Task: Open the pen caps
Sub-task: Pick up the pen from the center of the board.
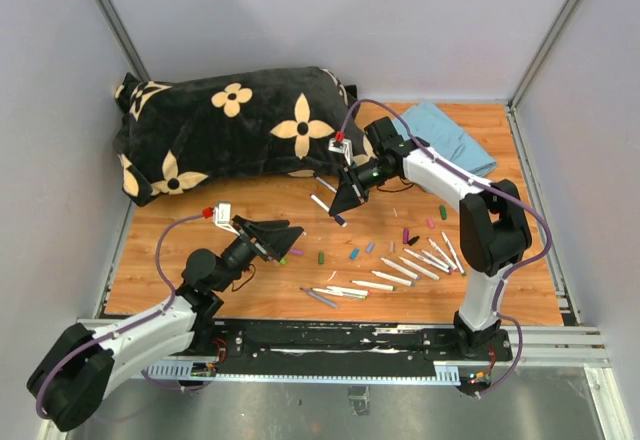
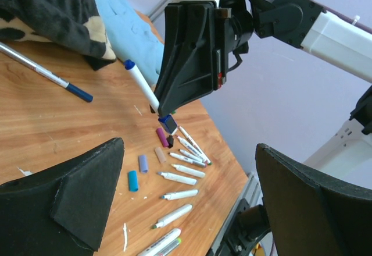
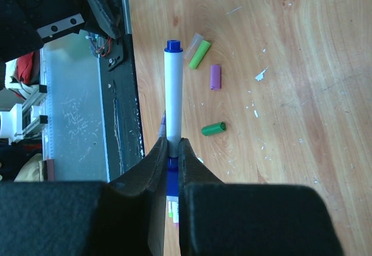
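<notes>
My right gripper (image 3: 172, 141) is shut on a white-barrelled pen (image 3: 173, 93). Its blue cap (image 3: 172, 177) sits just behind the fingertips, and the blue far end (image 3: 173, 46) points away. In the left wrist view the same pen (image 2: 139, 81) slants out of the right gripper (image 2: 161, 106), its blue cap (image 2: 168, 122) poking out below. Loose pen caps lie on the wood: teal (image 2: 133, 180), lilac (image 2: 143, 163), purple (image 2: 162, 137), green (image 3: 213, 129). My left gripper (image 1: 290, 232) hangs open and empty, just left of the held pen (image 1: 322, 202).
A row of uncapped white pens (image 1: 420, 260) lies at the front right. One long capped pen (image 2: 52, 78) rests near the black flowered pillow (image 1: 230, 125). A blue cloth (image 1: 450, 135) is at the back right. The metal rail (image 1: 350, 335) runs along the near edge.
</notes>
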You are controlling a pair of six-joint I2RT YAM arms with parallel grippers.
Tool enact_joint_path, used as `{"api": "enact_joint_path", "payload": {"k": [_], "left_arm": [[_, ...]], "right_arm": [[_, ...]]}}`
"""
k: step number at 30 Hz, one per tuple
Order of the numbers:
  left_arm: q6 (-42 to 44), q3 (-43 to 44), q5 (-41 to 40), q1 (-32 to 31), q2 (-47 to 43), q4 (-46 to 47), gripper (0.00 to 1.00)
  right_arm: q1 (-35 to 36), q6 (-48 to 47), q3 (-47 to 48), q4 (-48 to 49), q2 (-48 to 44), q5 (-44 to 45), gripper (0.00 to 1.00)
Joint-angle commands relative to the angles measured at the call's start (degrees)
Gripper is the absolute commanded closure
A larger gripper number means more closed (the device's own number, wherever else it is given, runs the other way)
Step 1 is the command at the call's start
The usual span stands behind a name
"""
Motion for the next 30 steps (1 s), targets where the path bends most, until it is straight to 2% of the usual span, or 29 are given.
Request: {"api": "enact_joint_path", "payload": {"k": [1, 8, 14, 30], "left_arm": [[-3.36, -0.7, -2.05, 0.06, 4.11, 7.92, 0.01], [-6.82, -0.04, -1.19, 0.06, 13.15, 17.67, 0.03], [-8.31, 0.81, -0.95, 0.06, 18.38, 22.51, 0.1], [-8.42, 1.16, -2.0, -0.03, 19.64, 24.99, 0.07]], "right_arm": [[-0.7, 1.92, -0.93, 2.17, -2.37, -3.65, 0.99], [-0.7, 3.49, -1.91, 3.92, -2.63, -5.14, 0.99], [-0.7, 4.61, -2.32, 4.8, -2.81, -6.74, 0.99], [-0.53, 5.83, -3.05, 6.02, -3.33, -8.59, 0.99]]}}
